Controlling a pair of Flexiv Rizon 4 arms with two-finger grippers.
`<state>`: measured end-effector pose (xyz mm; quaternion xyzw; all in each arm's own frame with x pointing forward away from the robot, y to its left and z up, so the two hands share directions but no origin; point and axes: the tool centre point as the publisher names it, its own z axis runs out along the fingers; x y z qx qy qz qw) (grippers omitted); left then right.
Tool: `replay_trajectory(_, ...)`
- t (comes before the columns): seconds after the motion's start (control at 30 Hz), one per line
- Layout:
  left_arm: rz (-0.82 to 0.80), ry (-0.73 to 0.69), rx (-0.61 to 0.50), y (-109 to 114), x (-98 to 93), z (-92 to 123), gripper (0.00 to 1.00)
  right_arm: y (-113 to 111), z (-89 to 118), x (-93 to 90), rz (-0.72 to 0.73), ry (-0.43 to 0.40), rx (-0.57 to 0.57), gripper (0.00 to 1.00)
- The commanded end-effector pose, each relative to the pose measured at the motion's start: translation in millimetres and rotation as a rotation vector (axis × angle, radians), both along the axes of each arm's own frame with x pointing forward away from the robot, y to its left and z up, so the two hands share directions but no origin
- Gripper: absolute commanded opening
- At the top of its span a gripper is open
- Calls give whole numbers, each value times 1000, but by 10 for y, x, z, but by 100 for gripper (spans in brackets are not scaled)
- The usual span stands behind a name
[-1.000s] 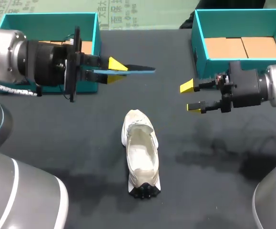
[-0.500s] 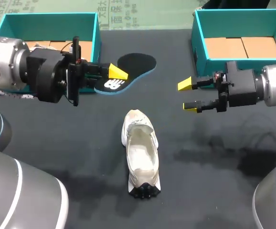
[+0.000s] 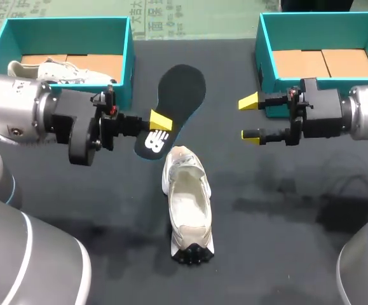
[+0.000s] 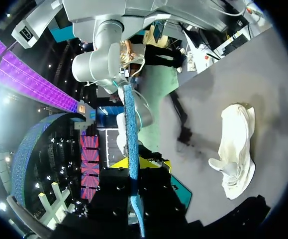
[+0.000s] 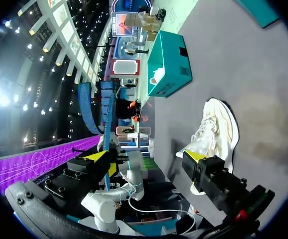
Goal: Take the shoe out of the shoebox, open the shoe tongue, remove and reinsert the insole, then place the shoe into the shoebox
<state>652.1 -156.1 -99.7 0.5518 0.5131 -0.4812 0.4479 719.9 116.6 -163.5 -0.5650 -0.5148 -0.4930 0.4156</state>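
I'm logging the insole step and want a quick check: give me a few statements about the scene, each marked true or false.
1. The left gripper is shut on the insole. True.
2. The insole sits inside the shoe. False: it is out of the shoe, held by the left gripper.
3. The right gripper is open and holds nothing. True.
4. The shoe lies in a box. False: it lies on the table.
5. The left box holds a second shoe. True.
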Motion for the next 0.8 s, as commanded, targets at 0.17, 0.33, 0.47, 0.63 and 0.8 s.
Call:
replay_trajectory(0.17,23,-13,-16,-31,-83,-61,0,49,-11,-13,-8,-1,0,100)
replay_trajectory(0.33,23,-13,-16,-31,-83,-61,0,49,-11,-13,-8,-1,0,100)
replay_trajectory(0.47,58,-39,1,-91,-15,-227,0,224,-19,73,15,8,14,100)
replay_trajectory(0.63,104,-96,27,-143,57,-444,0,383,2,103,18,13,-25,100)
replay_trajectory(0.8,146,-96,-18,-185,125,-579,0,525,10,87,22,15,-39,100)
